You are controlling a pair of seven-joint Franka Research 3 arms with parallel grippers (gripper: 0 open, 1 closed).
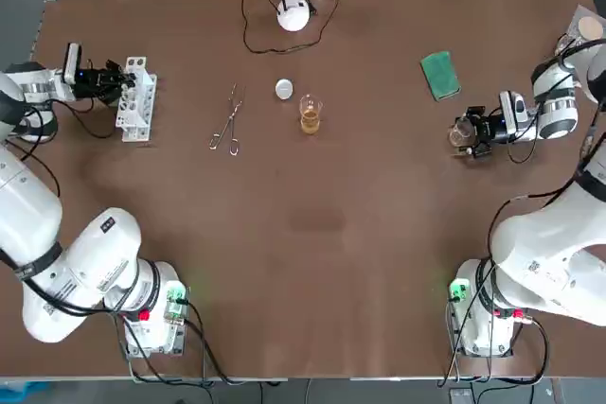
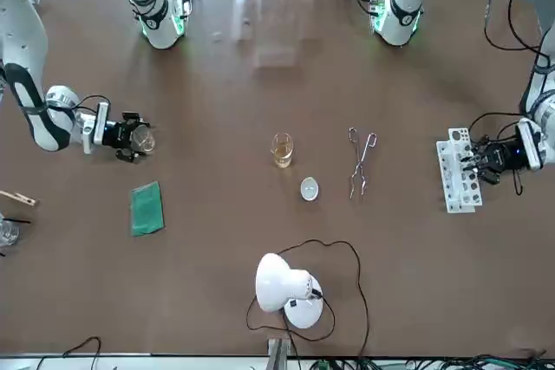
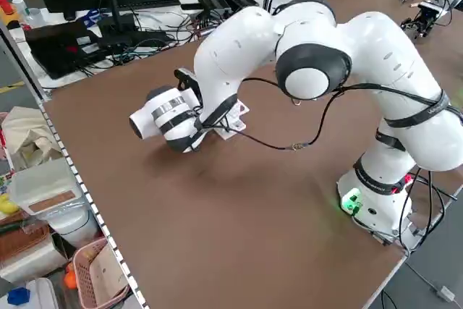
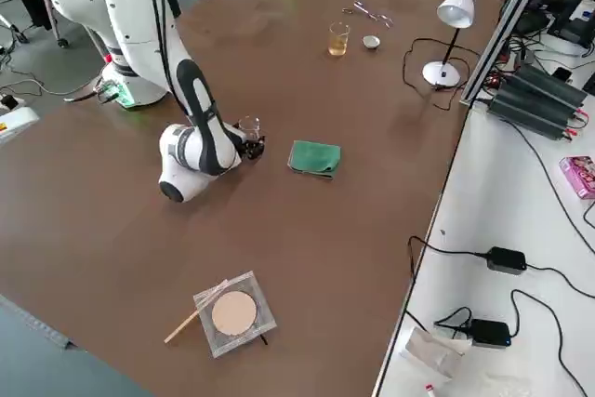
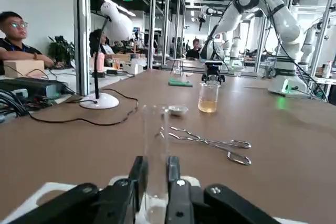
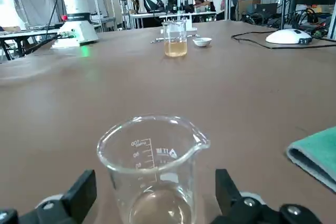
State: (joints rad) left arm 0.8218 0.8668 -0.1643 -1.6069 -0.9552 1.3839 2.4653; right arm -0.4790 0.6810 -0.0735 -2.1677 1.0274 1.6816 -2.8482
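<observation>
Pinched upright at nine o'clock of the brown table [image 1: 312, 262], in the clenched jaws of the left gripper [image 5: 155, 163]: a slim clear glass test tube [image 5: 156, 135], seated in a white perforated plastic rack [image 1: 140, 115], probably for vertical support. Straddled at three o'clock by the released, wide-set jaws of the right gripper [image 6: 155, 182], untouched on either side: a small clear glass beaker [image 6: 152, 145], graduated, lipped, seemingly empty, standing on the tabletop. At its eleven, a folded green cloth [image 1: 439, 76], soft and matte. Near mid-table, a taller glass beaker of amber liquid [image 1: 310, 116]; at its eleven, a small white round dish [image 1: 284, 89]; at its nine, thin steel tongs [image 1: 227, 122] lying flat; at twelve, a white domed desk lamp [image 1: 294, 14]
</observation>
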